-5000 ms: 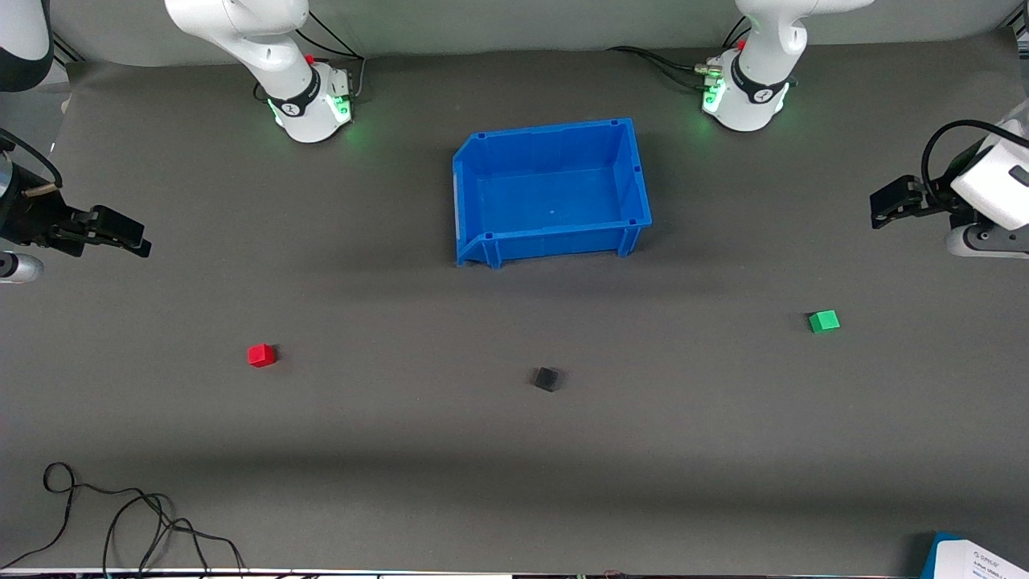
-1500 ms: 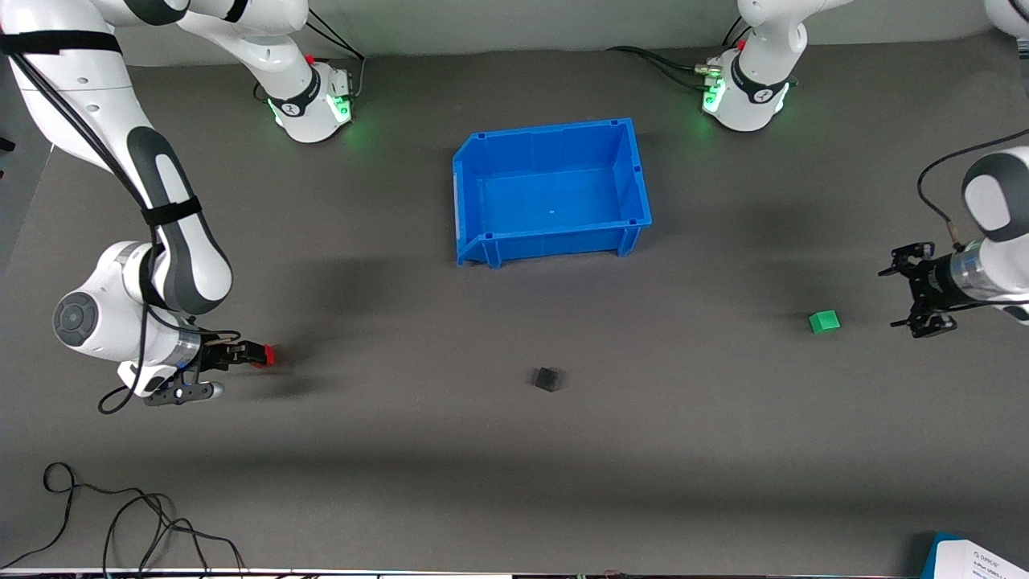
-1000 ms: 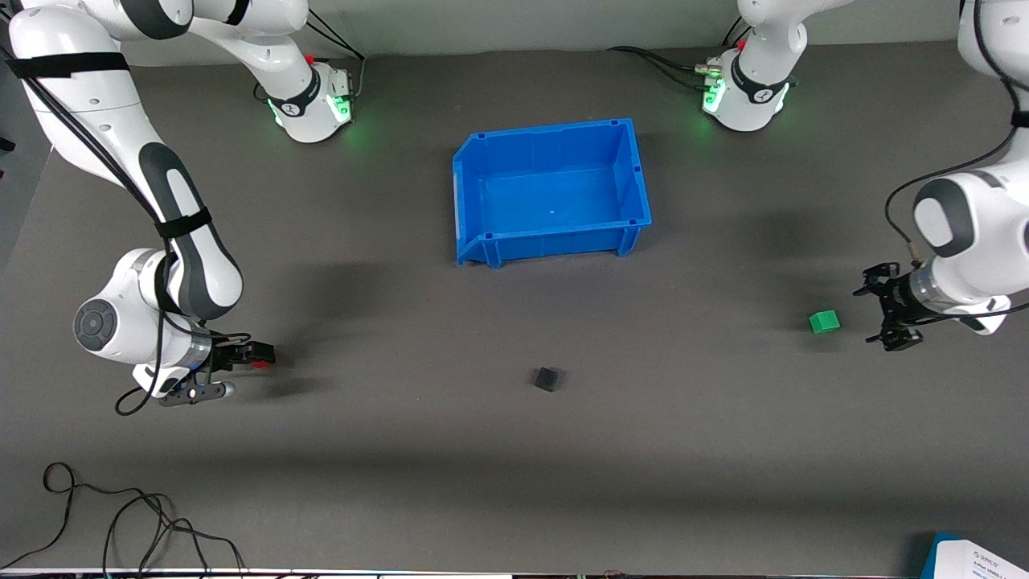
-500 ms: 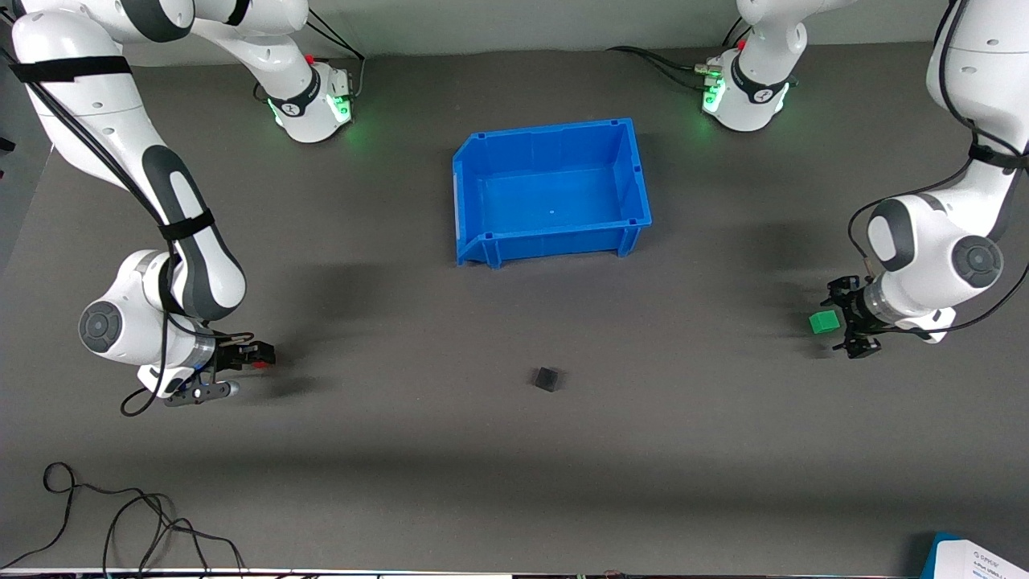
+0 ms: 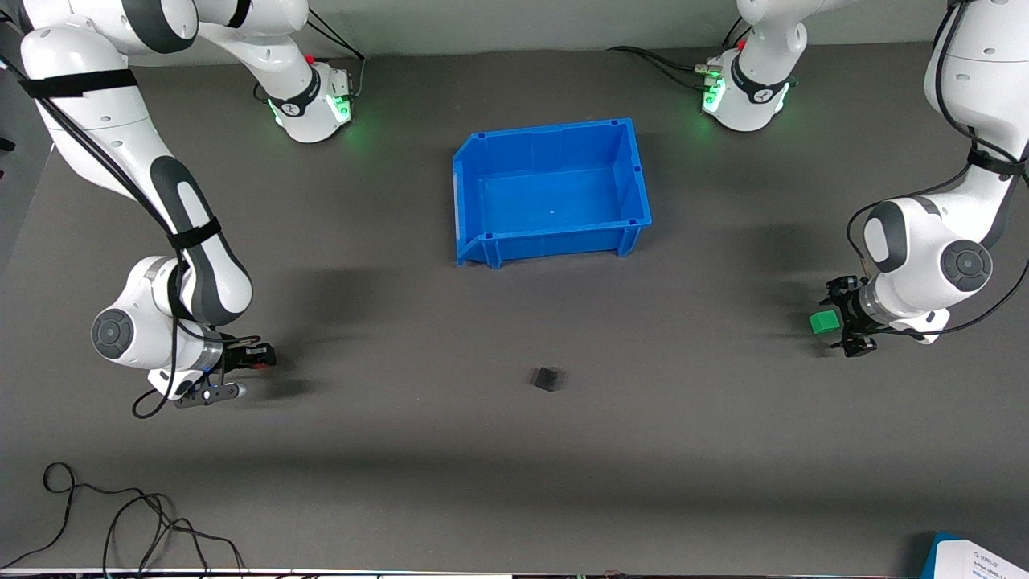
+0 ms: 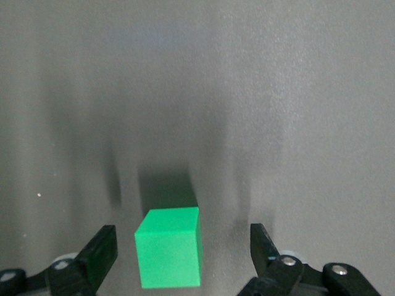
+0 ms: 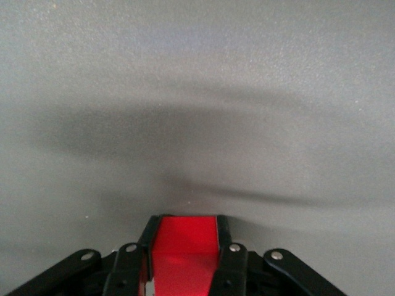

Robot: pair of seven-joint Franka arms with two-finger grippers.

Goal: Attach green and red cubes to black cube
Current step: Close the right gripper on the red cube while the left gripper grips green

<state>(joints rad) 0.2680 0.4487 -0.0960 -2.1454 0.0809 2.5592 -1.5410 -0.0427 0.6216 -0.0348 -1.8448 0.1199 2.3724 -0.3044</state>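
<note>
The red cube sits clamped between the fingers of my right gripper, which is shut on it at the right arm's end of the mat. The green cube rests on the mat at the left arm's end. My left gripper is down beside it, open, and in the left wrist view the green cube lies between the two fingers with a gap on each side. The black cube lies alone on the mat between the two grippers, nearer the front camera than the bin.
A blue bin stands at the middle of the mat toward the arm bases. Loose black cables lie near the front edge at the right arm's end. A blue-and-white box corner shows at the front corner of the left arm's end.
My right gripper has closed on the red cube. My left gripper has come down from beside the green cube until its open fingers flank it.
</note>
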